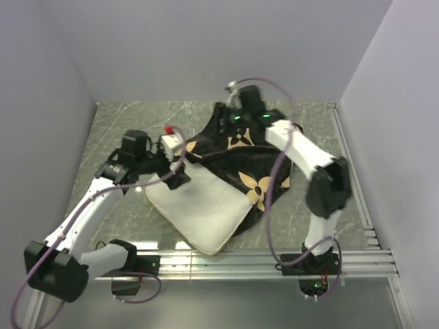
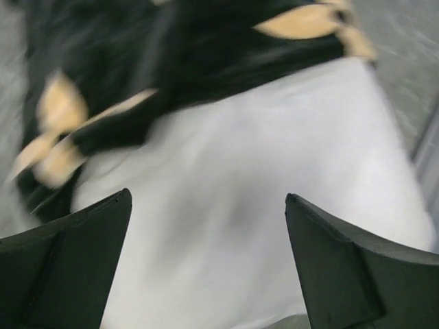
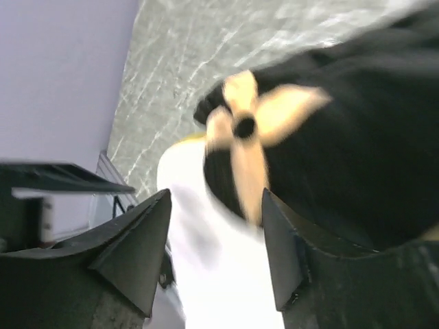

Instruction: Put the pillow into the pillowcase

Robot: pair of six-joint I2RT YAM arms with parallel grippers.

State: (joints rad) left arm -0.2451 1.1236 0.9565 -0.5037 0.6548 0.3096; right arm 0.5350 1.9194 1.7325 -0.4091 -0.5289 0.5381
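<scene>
Diagonally, pillow runs near-left to far-right, half inside pillowcase; left fingers, right fingers open.

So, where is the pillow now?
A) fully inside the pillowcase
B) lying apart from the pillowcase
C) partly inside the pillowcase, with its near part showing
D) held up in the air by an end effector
C: in the top view the black pillowcase covers the far part of the white pillow, while the near part lies uncovered.

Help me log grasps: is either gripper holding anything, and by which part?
Nothing is held: the left gripper and the right gripper both have jaws apart with nothing pinched.
</scene>
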